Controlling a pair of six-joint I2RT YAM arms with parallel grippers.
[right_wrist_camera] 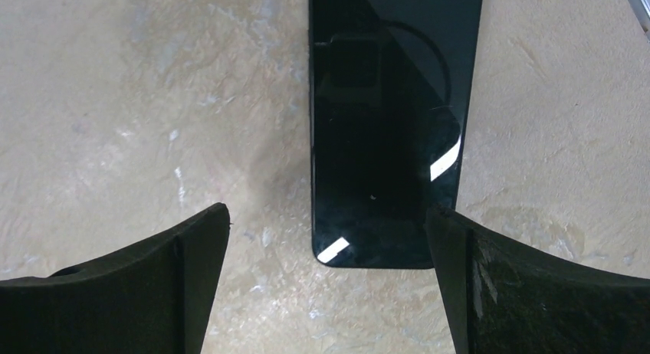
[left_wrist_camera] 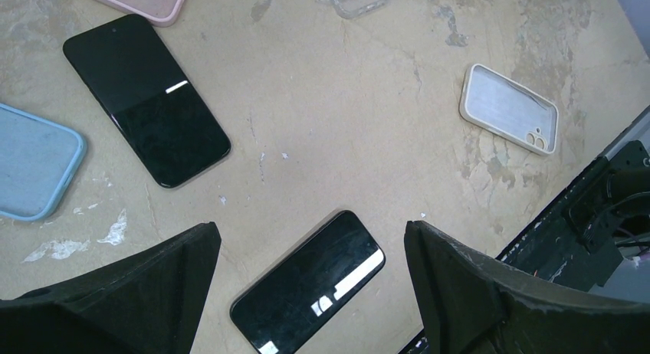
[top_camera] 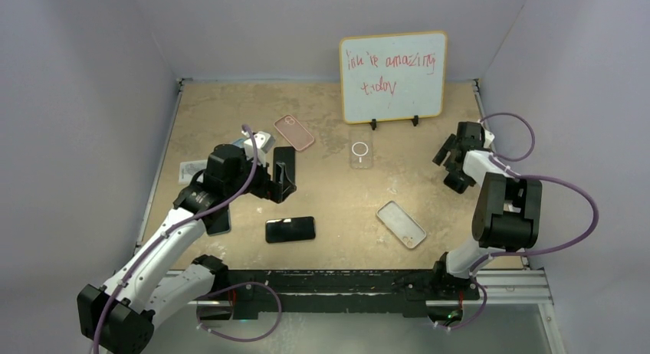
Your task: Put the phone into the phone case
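My left gripper (top_camera: 282,182) is open and empty, hovering over the table's left middle. In the left wrist view it (left_wrist_camera: 312,228) hangs above a black phone (left_wrist_camera: 308,285) lying screen up, which is also in the top view (top_camera: 290,229). A second black phone (left_wrist_camera: 146,101) lies further off. A beige phone case (top_camera: 401,224) lies open side up to the right, also in the left wrist view (left_wrist_camera: 510,109). My right gripper (top_camera: 452,168) is open and empty at the far right; its view (right_wrist_camera: 326,213) shows a third black phone (right_wrist_camera: 391,132) below, by the right finger.
A pink case (top_camera: 294,132), a clear case (top_camera: 360,149) and a light blue case (left_wrist_camera: 31,162) lie on the table (top_camera: 337,193). A whiteboard (top_camera: 393,76) stands at the back. A dark flat item (top_camera: 218,221) lies under the left arm. A metal rail (top_camera: 345,281) runs along the near edge.
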